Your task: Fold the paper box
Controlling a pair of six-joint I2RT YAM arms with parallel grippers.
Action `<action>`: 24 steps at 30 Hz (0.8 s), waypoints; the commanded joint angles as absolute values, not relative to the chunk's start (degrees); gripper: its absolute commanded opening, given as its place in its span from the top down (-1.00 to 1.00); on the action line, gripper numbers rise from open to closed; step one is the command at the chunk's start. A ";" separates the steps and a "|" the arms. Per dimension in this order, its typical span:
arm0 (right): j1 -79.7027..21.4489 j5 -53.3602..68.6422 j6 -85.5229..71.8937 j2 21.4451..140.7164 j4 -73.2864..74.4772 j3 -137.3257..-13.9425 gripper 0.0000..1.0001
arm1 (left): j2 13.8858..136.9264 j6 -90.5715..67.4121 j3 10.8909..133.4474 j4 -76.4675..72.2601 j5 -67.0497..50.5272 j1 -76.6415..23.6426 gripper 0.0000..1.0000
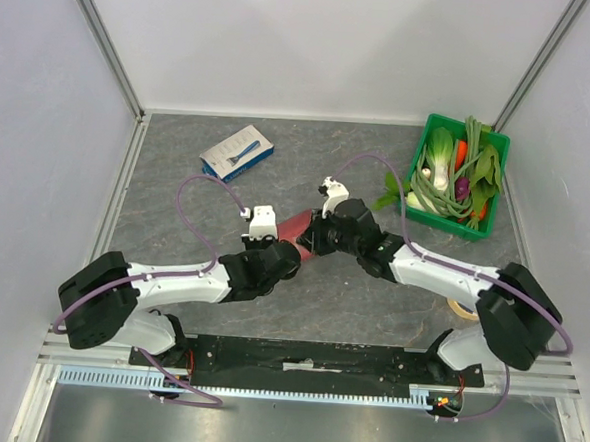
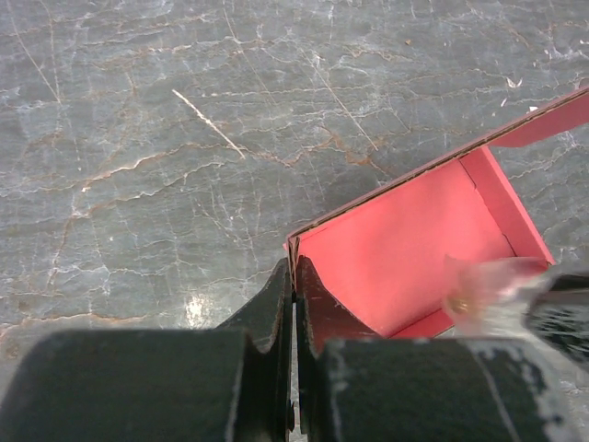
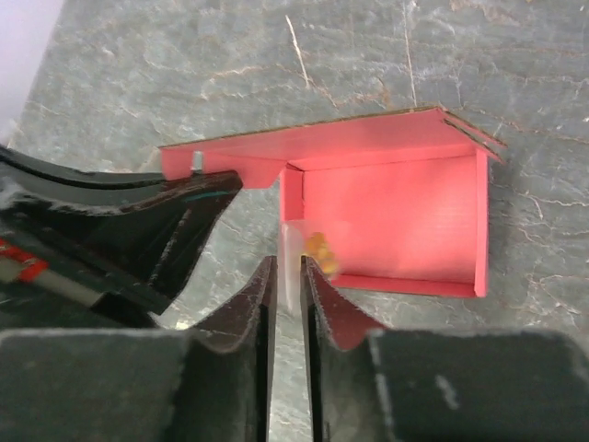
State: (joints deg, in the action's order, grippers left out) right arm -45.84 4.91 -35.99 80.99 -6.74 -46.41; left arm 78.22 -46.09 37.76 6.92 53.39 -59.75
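The pink-red paper box (image 1: pixel 296 224) lies partly folded at the table's middle, between both grippers. In the left wrist view its open inside (image 2: pixel 405 244) faces the camera with walls standing. My left gripper (image 2: pixel 294 269) is shut on the box's upright near-left corner edge; it also shows in the top view (image 1: pixel 289 247). In the right wrist view the box (image 3: pixel 391 221) lies ahead. My right gripper (image 3: pixel 288 264) is closed to a narrow gap on a blurred pale strip at the box's near corner. The left gripper's fingers (image 3: pixel 198 198) pinch the long flap.
A white-and-blue box (image 1: pixel 237 152) lies at the back left. A green basket (image 1: pixel 451 121) of vegetables stands at the back right. A tape roll (image 1: pixel 462 309) lies by the right arm's base. White walls enclose the grey marbled table (image 1: pixel 178 174).
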 commanded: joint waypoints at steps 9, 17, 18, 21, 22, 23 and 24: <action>-37.11 -1.43 -16.89 71.02 6.13 -46.32 -0.45 | 75.94 -28.33 32.97 -9.12 46.77 -58.27 0.96; -30.76 14.76 -7.04 74.44 5.19 -46.50 -0.09 | 73.65 -18.55 29.27 -16.52 39.73 -56.52 0.96; -30.85 15.11 -6.42 75.05 4.75 -46.58 -0.04 | 73.83 -17.41 29.53 -16.09 39.38 -56.43 0.96; -30.76 20.97 -5.62 76.99 2.82 -46.23 0.02 | 74.18 -15.65 29.79 -16.08 37.80 -55.99 0.96; -30.76 22.57 -5.89 77.51 2.12 -45.36 0.03 | 74.27 -15.38 29.88 -16.08 36.23 -55.55 0.96; -30.76 23.46 -6.24 77.43 -0.59 -44.39 0.03 | 74.62 -14.86 30.06 -16.08 35.52 -55.46 0.96; -30.85 23.47 -6.24 77.26 -2.53 -43.34 -0.02 | 74.71 -14.68 30.15 -16.08 35.07 -55.28 0.96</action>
State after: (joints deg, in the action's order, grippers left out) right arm -30.79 16.10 -8.43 77.06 4.54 -45.84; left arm 74.65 -19.84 29.45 -13.02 38.63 -56.18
